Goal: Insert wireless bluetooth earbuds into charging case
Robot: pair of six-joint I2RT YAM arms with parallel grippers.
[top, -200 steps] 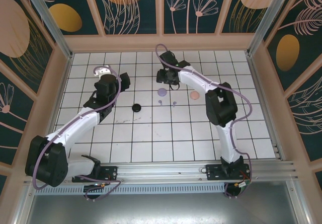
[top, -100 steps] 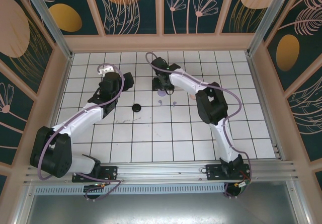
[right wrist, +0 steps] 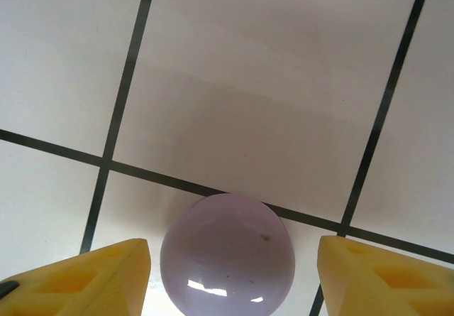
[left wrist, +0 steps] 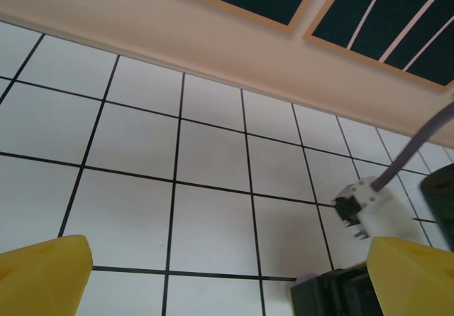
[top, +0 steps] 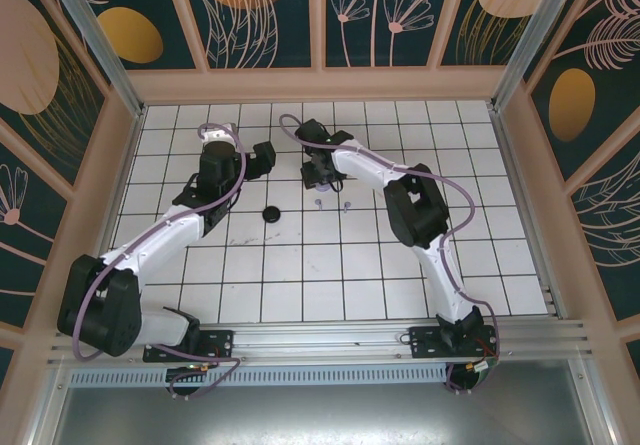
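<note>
A round lilac charging case point(right wrist: 227, 255) lies on the white grid floor between the yellow fingers point(right wrist: 92, 277) of my right gripper point(right wrist: 230, 277). The jaws are open, with a small gap to the case on each side. In the top view the right gripper point(top: 316, 173) hangs over that case at the middle back. Two tiny lilac wireless bluetooth earbuds point(top: 318, 204) point(top: 346, 206) lie just in front of it. My left gripper point(top: 264, 155) is wide open and empty a short way to the left. Its yellow fingertips point(left wrist: 42, 277) frame bare tiles in the left wrist view.
A black round case point(top: 269, 214) sits on the floor near the left forearm. The right gripper's black body point(left wrist: 340, 295) and white cable plug point(left wrist: 372, 206) show in the left wrist view. A pinkish back wall point(top: 320, 85) borders the grid.
The right gripper has swung left and come down over the lilac case, its jaws a little wider. The left gripper has moved right, towards it, still open.
</note>
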